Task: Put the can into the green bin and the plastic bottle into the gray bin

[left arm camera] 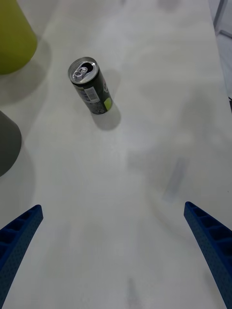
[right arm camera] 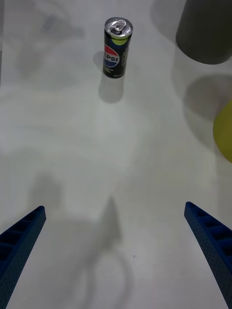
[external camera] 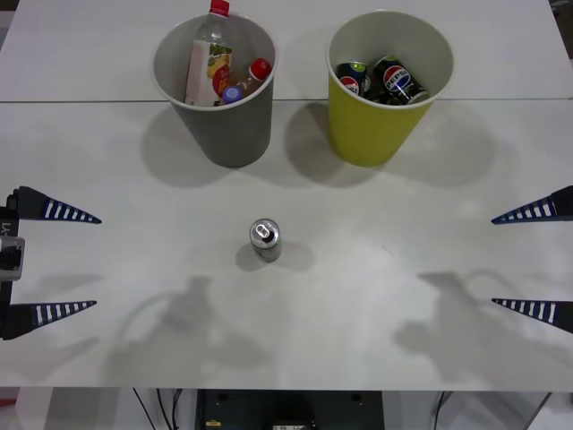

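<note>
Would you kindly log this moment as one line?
can: upright, mid-table | gray bin: bottles | green bin: cans | left gripper: open, left edge | right gripper: open, right edge

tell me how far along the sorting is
Nearly done, by the look of it: the gray bin already holds plastic bottles, and the green bin holds cans. In hand: nothing; the left gripper and right gripper are open at the table's sides. Left: one can stands upright mid-table, still to go into the green bin.

Gray bin (right arm camera: 205,31) top fully in view; green bin (left arm camera: 14,38) likewise.
</note>
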Robot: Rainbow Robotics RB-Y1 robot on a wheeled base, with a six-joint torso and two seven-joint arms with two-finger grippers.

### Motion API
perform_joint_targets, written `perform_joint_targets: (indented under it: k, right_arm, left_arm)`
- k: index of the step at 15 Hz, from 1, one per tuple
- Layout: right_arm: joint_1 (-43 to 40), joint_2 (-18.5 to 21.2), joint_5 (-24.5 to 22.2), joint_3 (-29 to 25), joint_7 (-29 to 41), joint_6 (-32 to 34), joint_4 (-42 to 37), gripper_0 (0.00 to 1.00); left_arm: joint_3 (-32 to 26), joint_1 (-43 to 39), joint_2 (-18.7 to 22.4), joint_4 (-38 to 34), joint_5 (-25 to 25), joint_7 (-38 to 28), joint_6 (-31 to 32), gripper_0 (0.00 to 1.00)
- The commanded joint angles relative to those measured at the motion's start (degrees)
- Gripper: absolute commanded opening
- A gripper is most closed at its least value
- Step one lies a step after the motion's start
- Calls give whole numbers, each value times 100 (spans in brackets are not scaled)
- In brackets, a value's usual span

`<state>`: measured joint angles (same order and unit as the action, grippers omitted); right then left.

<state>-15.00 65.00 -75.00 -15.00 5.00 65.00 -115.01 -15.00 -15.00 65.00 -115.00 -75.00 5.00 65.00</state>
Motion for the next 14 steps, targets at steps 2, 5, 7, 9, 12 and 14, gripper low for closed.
perform_joint_targets:
  k: [2, 5, 7, 9, 12, 14]
  right_arm:
    - [0, 0, 0, 0, 0, 0, 1, 100]
    - [0, 0, 0, 0, 0, 0, 1, 100]
    - [0, 0, 0, 0, 0, 0, 1, 100]
    - [0, 0, 0, 0, 0, 0, 1, 100]
    - [0, 0, 0, 0, 0, 0, 1, 100]
    - [0, 0, 0, 0, 0, 0, 1, 100]
  left_arm:
    - [0, 0, 0, 0, 0, 0, 0, 100]
    - [234, 23, -84, 118, -50, -16, 13, 100]
    - [234, 41, -93, 118, -50, -16, 22, 100]
    - [410, 208, -145, 320, 56, -34, 13, 100]
    - [1008, 727, -304, 1067, 530, 107, 22, 100]
    - [1307, 1008, -471, 1428, 689, 326, 13, 100]
